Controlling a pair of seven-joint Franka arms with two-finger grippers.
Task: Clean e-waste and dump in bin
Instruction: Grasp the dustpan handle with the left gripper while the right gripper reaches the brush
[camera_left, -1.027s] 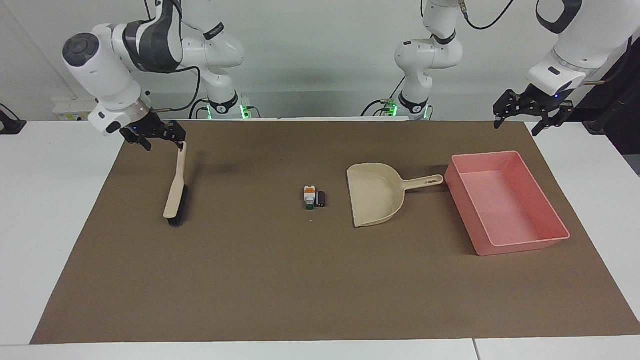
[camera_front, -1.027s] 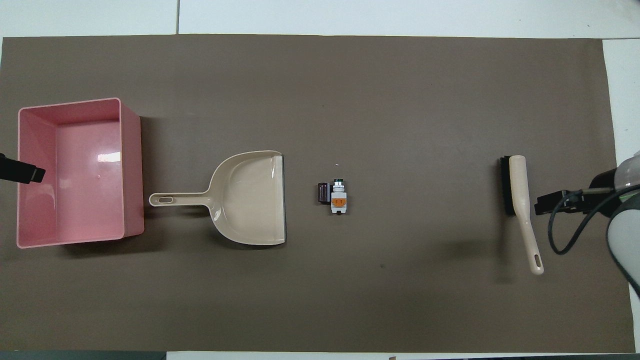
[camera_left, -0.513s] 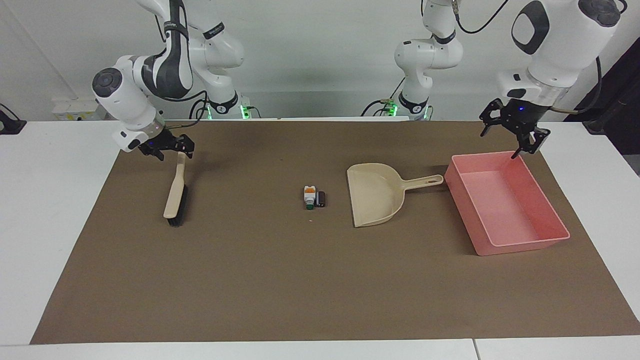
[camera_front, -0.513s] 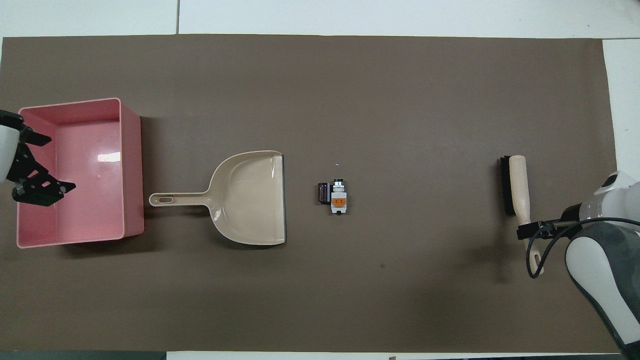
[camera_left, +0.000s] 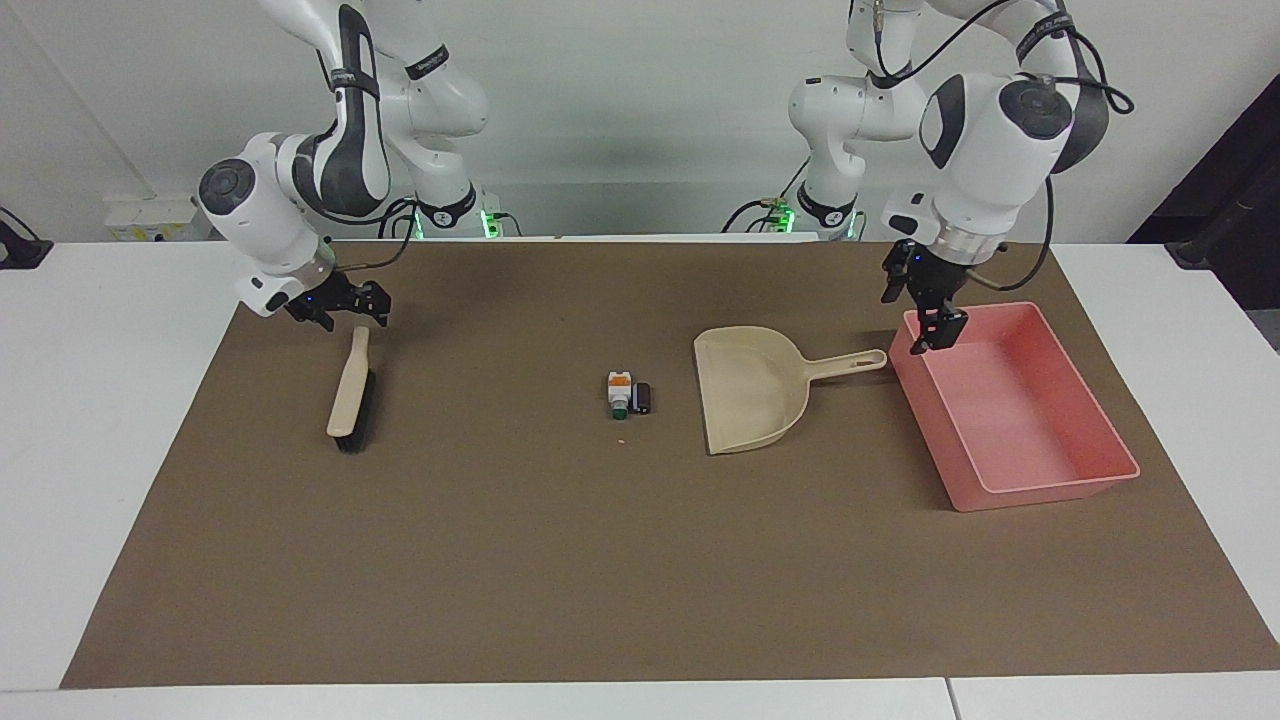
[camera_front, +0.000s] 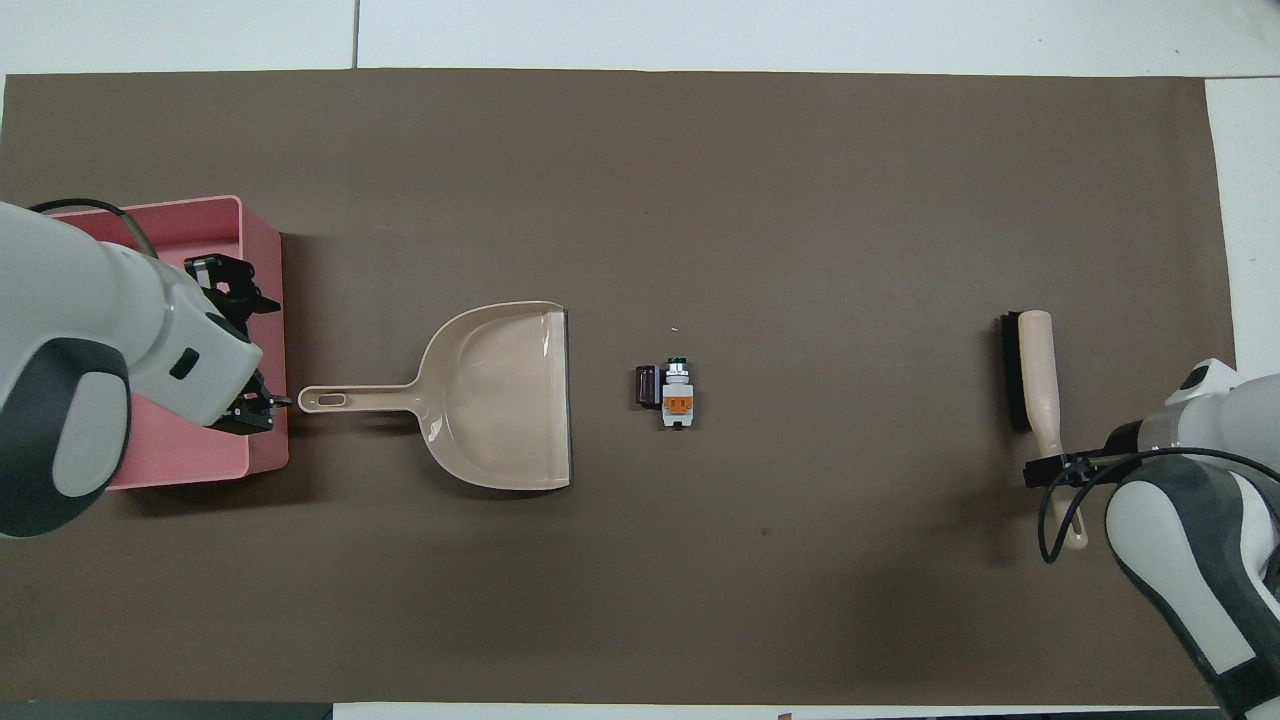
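The e-waste lies mid-mat: a white block (camera_left: 619, 388) (camera_front: 677, 396) with orange and green marks, and a dark block (camera_left: 643, 397) (camera_front: 647, 385) touching it. The pink bin (camera_left: 1115, 452) (camera_front: 262, 250) stands at the left arm's end of the table. My left gripper (camera_left: 925, 310) (camera_front: 265, 350) hangs open over the bin's wall beside the dustpan's handle, holding nothing. My right gripper (camera_left: 340, 308) (camera_front: 1050, 468) is open, low over the handle end of the brush (camera_left: 350, 395) (camera_front: 1035, 370).
A beige dustpan (camera_left: 750, 390) (camera_front: 500, 395) lies between the e-waste and the bin, its mouth toward the e-waste and its handle toward the bin. The brush lies flat at the right arm's end. A brown mat (camera_left: 560, 560) covers the white table.
The left gripper swung from outside the bin, over it, to the wall by the dustpan handle. The right gripper came down and in over the brush handle's end. The objects have not moved.
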